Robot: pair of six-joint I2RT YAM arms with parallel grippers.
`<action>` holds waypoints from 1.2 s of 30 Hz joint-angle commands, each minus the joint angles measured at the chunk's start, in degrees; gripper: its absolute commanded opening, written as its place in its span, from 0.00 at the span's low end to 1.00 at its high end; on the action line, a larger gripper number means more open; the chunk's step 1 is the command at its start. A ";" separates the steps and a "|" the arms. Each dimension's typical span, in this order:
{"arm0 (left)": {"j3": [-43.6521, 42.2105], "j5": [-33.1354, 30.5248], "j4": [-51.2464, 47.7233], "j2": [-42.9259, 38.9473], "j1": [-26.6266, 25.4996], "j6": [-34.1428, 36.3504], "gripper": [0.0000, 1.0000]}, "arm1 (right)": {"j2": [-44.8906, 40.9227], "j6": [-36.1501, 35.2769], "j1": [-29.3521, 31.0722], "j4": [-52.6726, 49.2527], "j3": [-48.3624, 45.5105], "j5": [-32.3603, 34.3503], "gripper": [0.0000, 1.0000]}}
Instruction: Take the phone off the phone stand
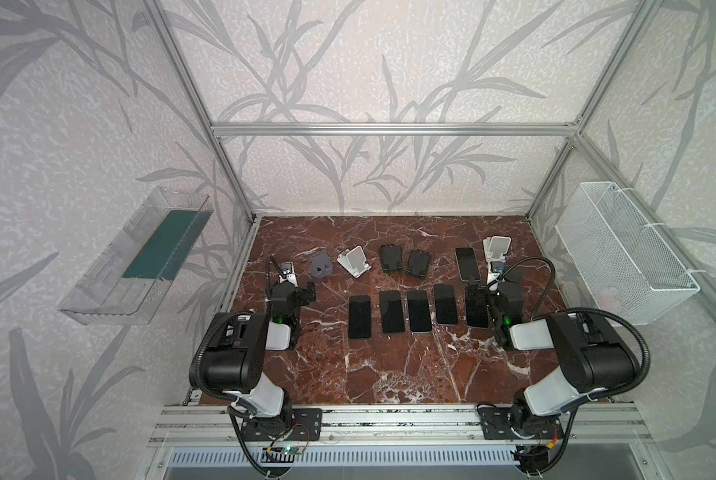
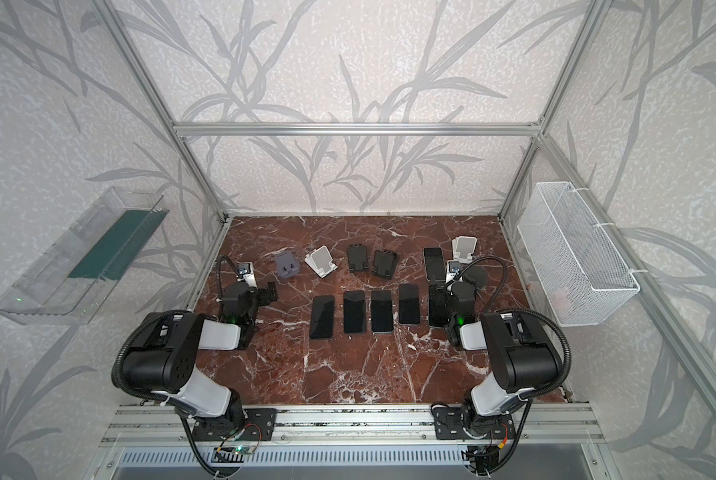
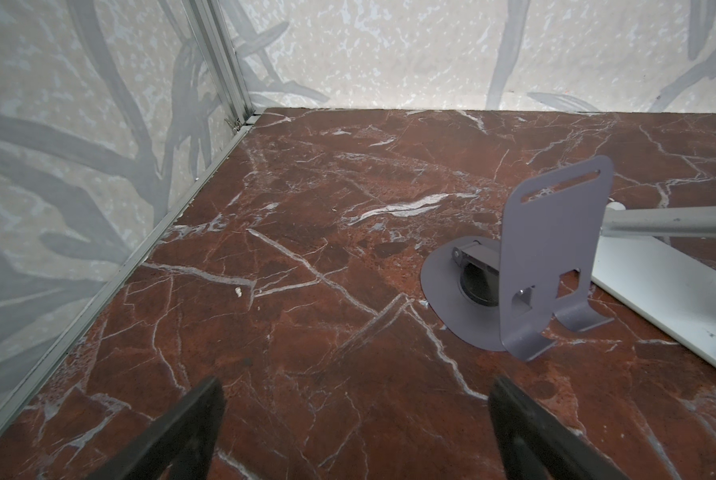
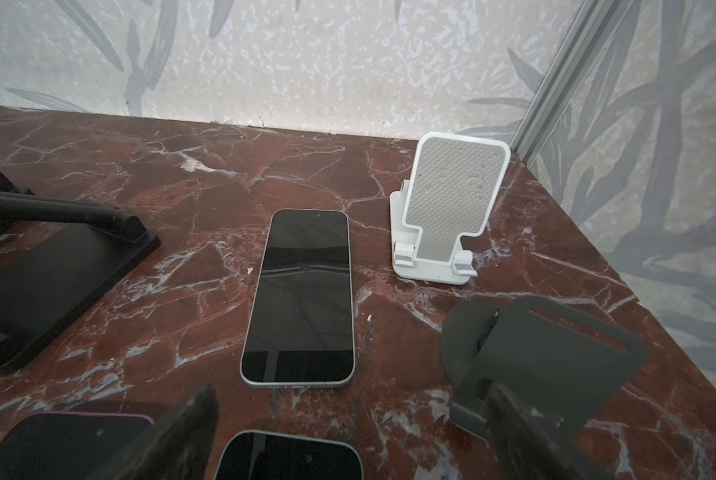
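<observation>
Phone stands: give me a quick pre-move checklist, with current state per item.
1. The left gripper open, empty: ok.
2. The right gripper open, empty: ok.
3. The phone nearest the white stand lies flat on the table: ok.
4. Something seated in a stand to lift: not ok; white stand, grey stand and dark stand hold nothing.
5. Right gripper clear of dark stand: cannot tell; a finger overlaps it in the right wrist view.

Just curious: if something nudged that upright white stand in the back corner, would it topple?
Probably, if pushed high: the white stand has a tall backrest over a small base. It looks like plastic, so likely light and stiff. On the smooth marble table, a low nudge might just slide it.
</observation>
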 commanded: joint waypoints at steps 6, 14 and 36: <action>0.78 0.02 0.67 -1.13 0.21 -0.47 0.99 | -0.37 -1.04 1.25 0.58 0.22 2.09 0.99; 0.41 -1.30 1.42 -1.05 -0.39 -0.23 0.99 | -0.32 -1.39 1.76 0.91 0.14 2.61 0.99; 0.45 -1.42 1.47 -1.05 -0.40 -0.14 0.99 | -0.23 -1.57 1.93 0.96 0.12 3.05 0.99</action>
